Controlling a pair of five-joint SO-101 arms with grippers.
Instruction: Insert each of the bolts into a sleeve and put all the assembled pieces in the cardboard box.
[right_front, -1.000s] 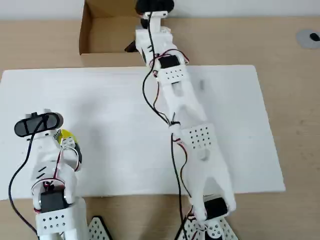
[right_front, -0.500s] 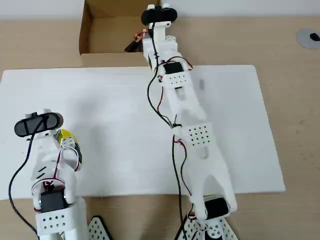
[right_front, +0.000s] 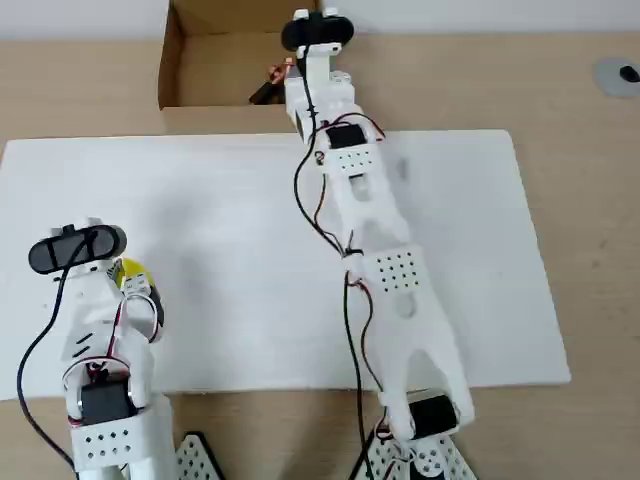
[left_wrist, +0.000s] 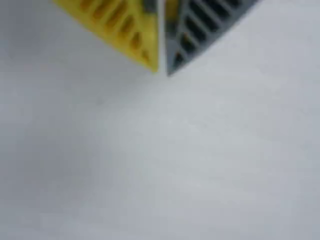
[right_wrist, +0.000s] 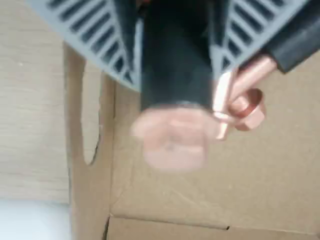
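My right gripper (right_wrist: 175, 80) is shut on a black sleeve (right_wrist: 175, 45) with a copper bolt head (right_wrist: 172, 142) showing at its end. It hangs over the floor of the cardboard box (right_front: 168, 70), and from above the right gripper (right_front: 274, 86) is at the box's right side. A second black sleeve (right_wrist: 300, 40) with a copper bolt (right_wrist: 247, 107) lies on the box floor just to the left of the held one. My left gripper (left_wrist: 162, 67) is shut and holds nothing, its yellow and grey tips meeting over the white sheet (left_wrist: 160, 165). In the high view the left gripper (right_front: 128, 272) sits near the sheet's left edge.
The white sheet (right_front: 220, 250) covers most of the wooden table in front of the box. A box wall with an oval hand slot (right_wrist: 90, 125) stands close beside the held piece. A small grey disc (right_front: 617, 75) lies at the far right.
The right arm's wrist drew back slightly toward the near side over the box, then held still. The left arm has not moved.
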